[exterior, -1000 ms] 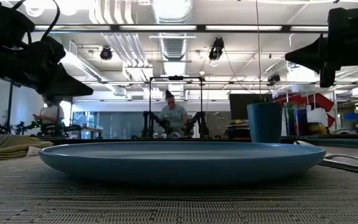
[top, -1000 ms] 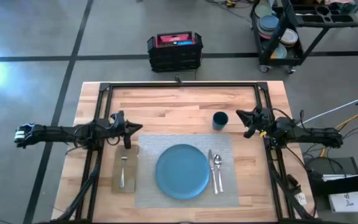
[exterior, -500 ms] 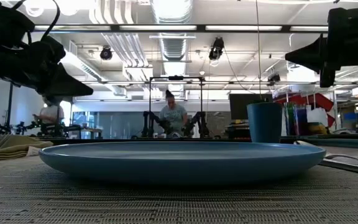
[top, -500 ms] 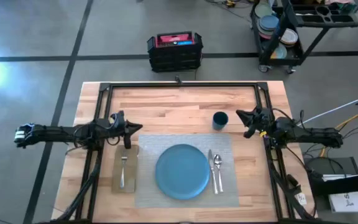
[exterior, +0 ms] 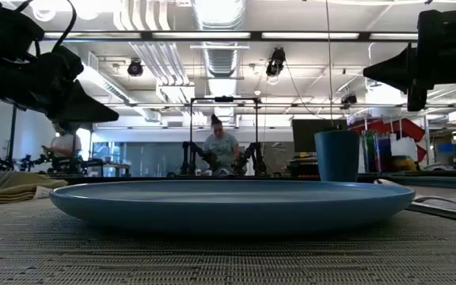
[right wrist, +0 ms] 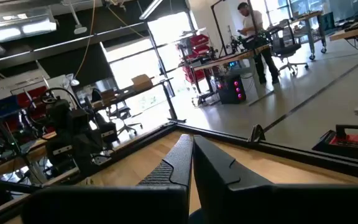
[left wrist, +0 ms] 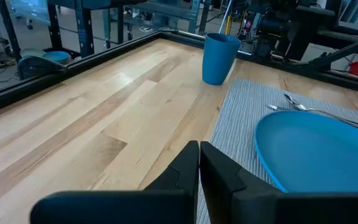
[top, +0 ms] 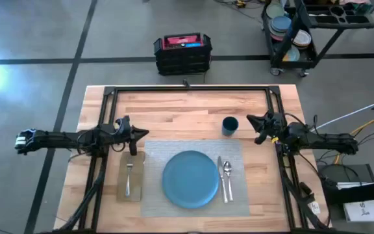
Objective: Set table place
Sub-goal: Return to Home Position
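A grey woven placemat (top: 195, 151) lies on the wooden table with a round blue plate (top: 190, 179) on its middle. A knife (top: 221, 175) and a spoon (top: 228, 172) lie on the mat right of the plate. A tan napkin (top: 130, 177) lies left of the mat with a fork (top: 128, 179) on it. A small dark-blue cup (top: 230, 125) stands beyond the mat's far right corner. My left gripper (top: 141, 134) hovers shut above the napkin's far end. My right gripper (top: 252, 120) hovers shut to the right of the cup.
A black frame (top: 187, 90) runs along the table's far edge and down both sides. A black crate (top: 182, 53) and a black cart of stacked dishes (top: 291, 32) stand on the floor beyond the table. People work at desks in the room behind.
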You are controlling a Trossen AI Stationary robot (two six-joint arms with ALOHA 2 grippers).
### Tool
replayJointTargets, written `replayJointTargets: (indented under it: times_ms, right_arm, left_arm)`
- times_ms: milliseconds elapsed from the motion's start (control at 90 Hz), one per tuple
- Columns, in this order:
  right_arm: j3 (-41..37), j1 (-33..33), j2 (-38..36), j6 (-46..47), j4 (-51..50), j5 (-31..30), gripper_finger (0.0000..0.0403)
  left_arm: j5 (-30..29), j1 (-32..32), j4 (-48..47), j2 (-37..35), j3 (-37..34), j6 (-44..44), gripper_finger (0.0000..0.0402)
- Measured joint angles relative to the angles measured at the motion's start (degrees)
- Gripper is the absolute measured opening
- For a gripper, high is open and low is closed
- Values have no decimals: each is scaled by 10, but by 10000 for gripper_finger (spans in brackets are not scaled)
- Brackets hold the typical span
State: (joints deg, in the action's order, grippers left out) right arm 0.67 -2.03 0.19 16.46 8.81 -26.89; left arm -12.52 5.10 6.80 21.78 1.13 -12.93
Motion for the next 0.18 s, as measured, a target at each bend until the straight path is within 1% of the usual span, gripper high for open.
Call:
replayJointTargets:
  times_ms: [178]
  right_arm:
    - [0,0,0,0,0,0,0]
  left_arm:
    - [0,0,0,0,0,0,0]
